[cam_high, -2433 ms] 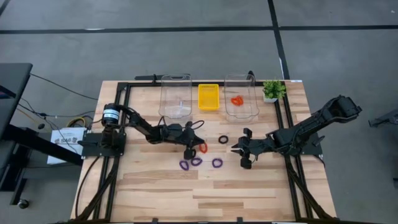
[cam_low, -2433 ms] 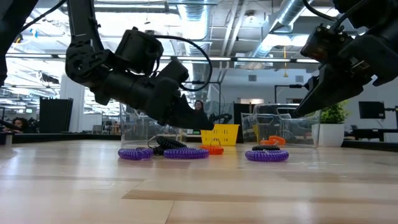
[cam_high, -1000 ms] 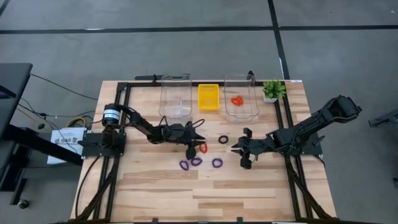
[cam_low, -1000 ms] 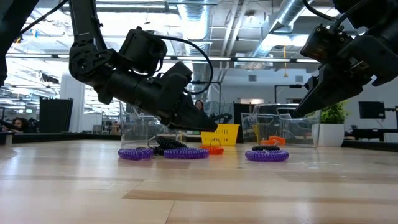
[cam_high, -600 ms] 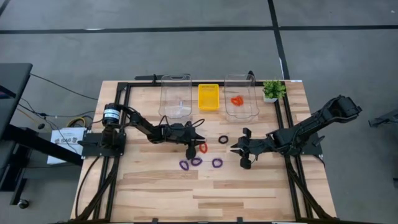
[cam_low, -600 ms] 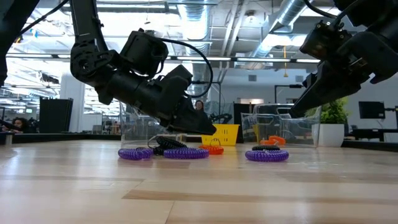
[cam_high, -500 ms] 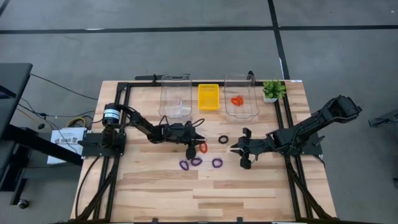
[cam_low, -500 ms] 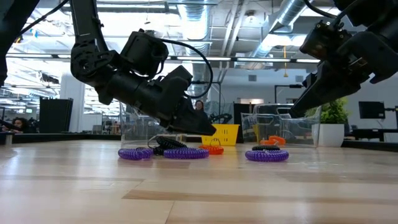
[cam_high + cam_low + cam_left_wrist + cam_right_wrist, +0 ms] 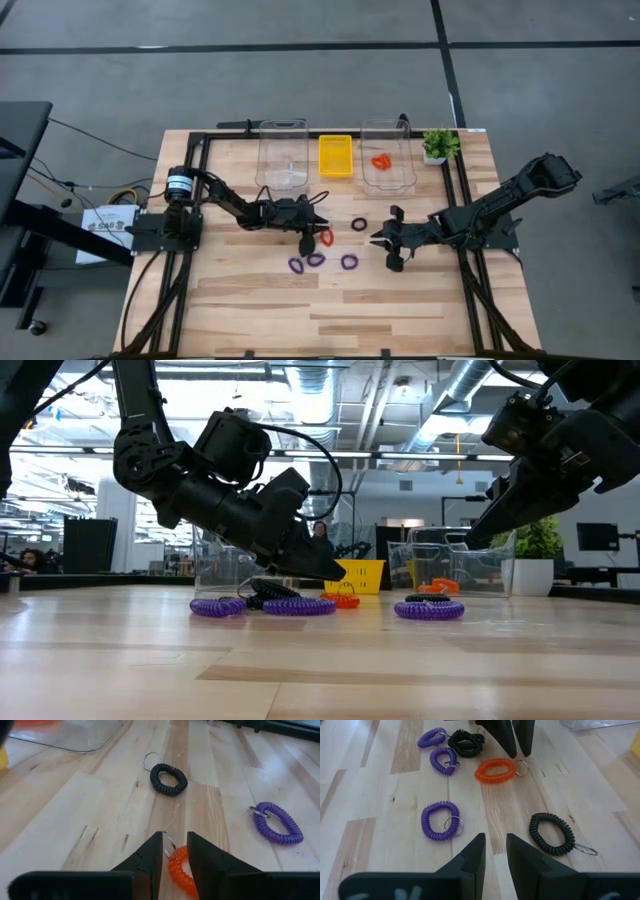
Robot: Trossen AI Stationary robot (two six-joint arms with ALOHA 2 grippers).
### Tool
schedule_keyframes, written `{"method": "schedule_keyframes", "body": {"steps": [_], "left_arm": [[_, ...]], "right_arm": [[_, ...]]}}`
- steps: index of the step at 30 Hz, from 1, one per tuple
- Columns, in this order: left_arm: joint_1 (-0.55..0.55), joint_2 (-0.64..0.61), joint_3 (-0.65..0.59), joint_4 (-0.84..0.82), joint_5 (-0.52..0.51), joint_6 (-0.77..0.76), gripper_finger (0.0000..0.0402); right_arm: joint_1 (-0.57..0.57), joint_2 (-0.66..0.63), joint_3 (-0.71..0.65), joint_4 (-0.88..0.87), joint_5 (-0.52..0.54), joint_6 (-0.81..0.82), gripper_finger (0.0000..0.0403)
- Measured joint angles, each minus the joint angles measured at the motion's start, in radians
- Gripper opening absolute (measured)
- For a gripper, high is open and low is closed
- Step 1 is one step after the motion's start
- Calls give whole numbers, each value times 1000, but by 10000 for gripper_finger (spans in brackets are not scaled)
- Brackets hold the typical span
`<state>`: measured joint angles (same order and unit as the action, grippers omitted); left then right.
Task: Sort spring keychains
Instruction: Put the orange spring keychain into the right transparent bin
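Spring keychains lie flat on the wood. An orange one (image 9: 326, 237) sits beside my left gripper (image 9: 312, 240). A black one (image 9: 359, 224) lies between the arms, and three purple ones (image 9: 316, 260) lie nearer the near edge. A second black one (image 9: 466, 741) rests by two of the purples. My left gripper (image 9: 175, 837) is open by a narrow gap and hovers just above the orange keychain's (image 9: 179, 867) metal-ring end (image 9: 521, 767). My right gripper (image 9: 494, 840), also narrowly open, hangs above the table right of the black keychain (image 9: 551, 834). Another orange keychain (image 9: 380, 161) lies in the right clear bin.
Two clear bins (image 9: 283, 155) (image 9: 388, 172) stand at the far edge with a yellow tray (image 9: 336, 156) between them. A small potted plant (image 9: 437, 145) stands at the far right corner. Bare wood spreads toward the near edge.
My left gripper has dipped slightly, closer over the orange keychain. The keychains have stayed where they were.
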<state>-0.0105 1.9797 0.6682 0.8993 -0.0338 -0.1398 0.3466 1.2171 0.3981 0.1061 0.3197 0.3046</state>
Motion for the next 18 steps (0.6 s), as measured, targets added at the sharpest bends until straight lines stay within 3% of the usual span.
{"method": "schedule_keyframes", "body": {"steps": [18], "left_arm": [[-1,0,0,0,-18,-8,86]], "right_arm": [[0,0,0,0,0,-1,70]]}}
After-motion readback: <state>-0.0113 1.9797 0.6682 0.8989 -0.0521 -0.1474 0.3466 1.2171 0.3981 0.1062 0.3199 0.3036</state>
